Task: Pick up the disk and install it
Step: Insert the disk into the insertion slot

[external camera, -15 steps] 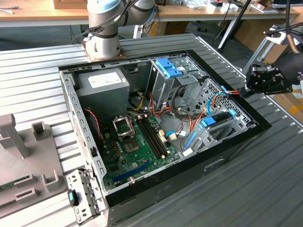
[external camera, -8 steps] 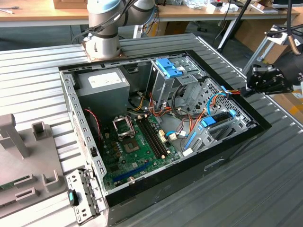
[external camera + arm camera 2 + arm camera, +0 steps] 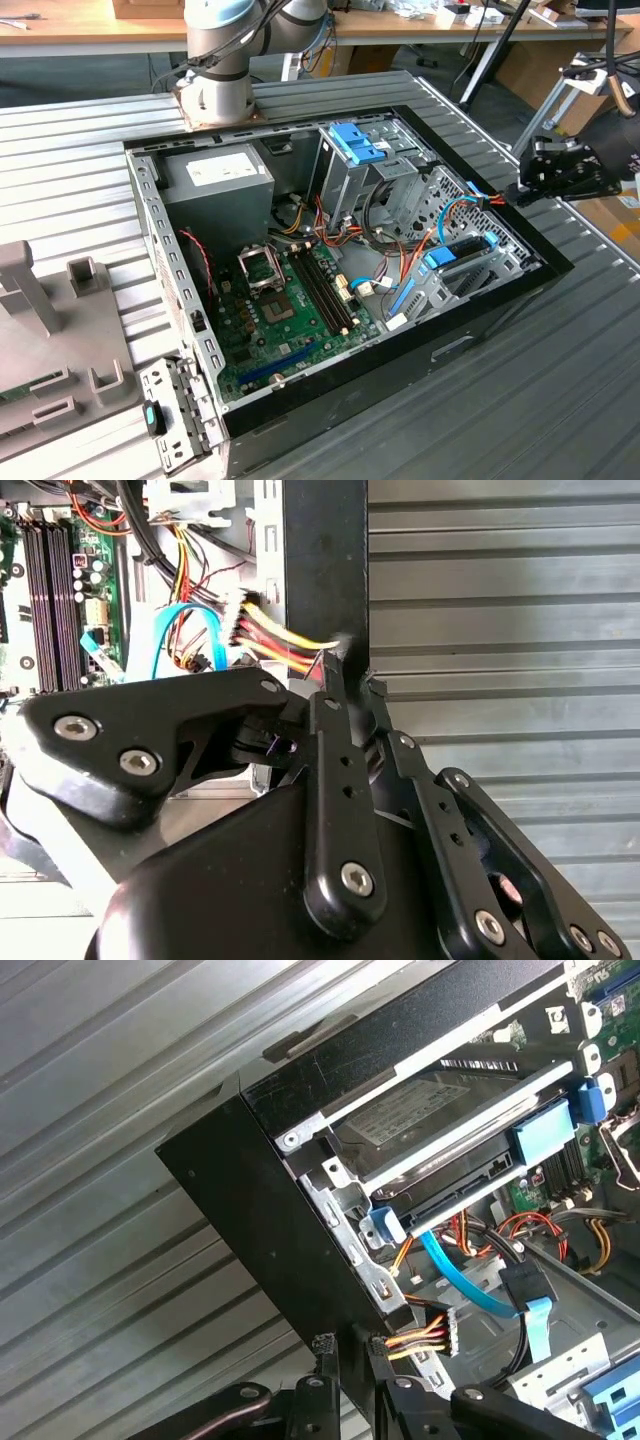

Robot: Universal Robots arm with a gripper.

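End effector (image 3: 350, 1345), jaws nearly closed, sits at the rim of the black computer case (image 3: 250, 1220), while the dark, blue-railed rectangular disk (image 3: 440, 1125) lies nearby inside a bay, long axis along the adjoining wall.

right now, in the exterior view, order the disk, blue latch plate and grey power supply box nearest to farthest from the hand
1. disk, right beside the hand, on the exterior view's right.
2. blue latch plate, farther off, near the middle.
3. grey power supply box, farthest, toward the exterior view's left.
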